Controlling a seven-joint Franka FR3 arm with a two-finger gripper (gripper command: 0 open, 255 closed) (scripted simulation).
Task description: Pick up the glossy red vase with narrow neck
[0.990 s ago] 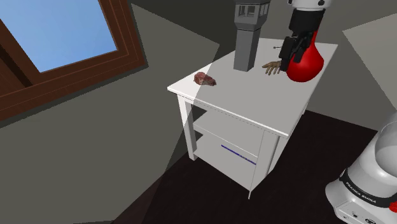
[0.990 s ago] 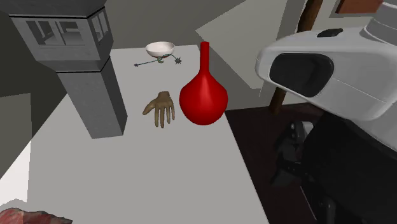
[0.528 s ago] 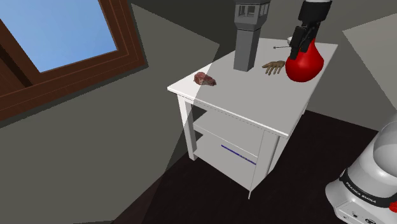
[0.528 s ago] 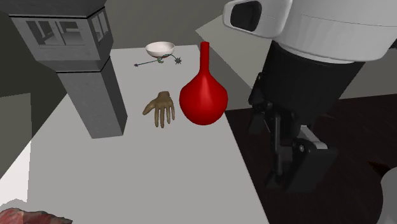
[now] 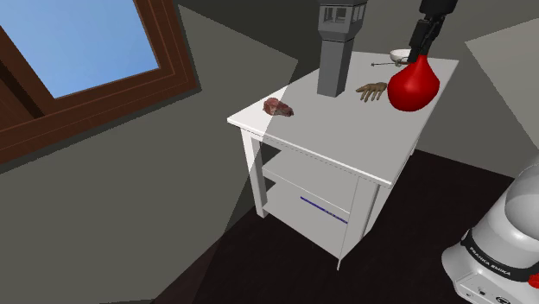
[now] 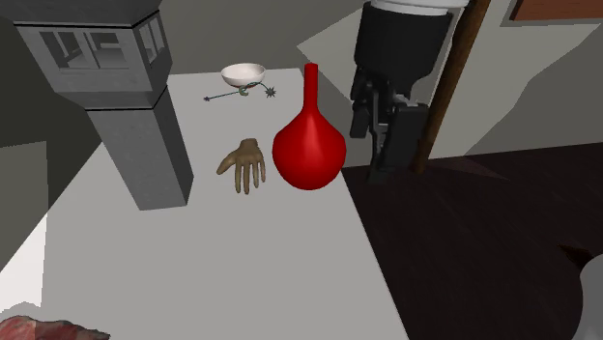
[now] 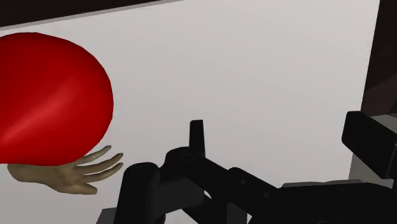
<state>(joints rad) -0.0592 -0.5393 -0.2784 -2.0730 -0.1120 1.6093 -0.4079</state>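
Observation:
The glossy red vase (image 5: 413, 86) stands upright on the white table (image 5: 345, 138), near the edge at the shoulder view's right. It has a round body (image 6: 309, 147) and a thin straight neck. The black gripper (image 6: 385, 159) hangs to the vase's right in the second exterior view, past the table's edge, with a gap between them. In the shoulder view the gripper (image 5: 422, 41) sits above the vase's body, where the neck is. The wrist view has the vase body (image 7: 51, 102) off to one side of the hand. Nothing is held.
A tan model hand (image 6: 245, 164) lies right beside the vase. A tall grey tower (image 6: 116, 87) stands further along the table. A white bowl (image 6: 244, 74) and a small spiked object (image 6: 272, 93) sit behind; a reddish-brown lump (image 5: 278, 107) lies near the front edge.
The arm has swung away from the second exterior camera to a spot beside the vase. In the shoulder view the gripper rose from the vase's body to its neck. The vase has not moved.

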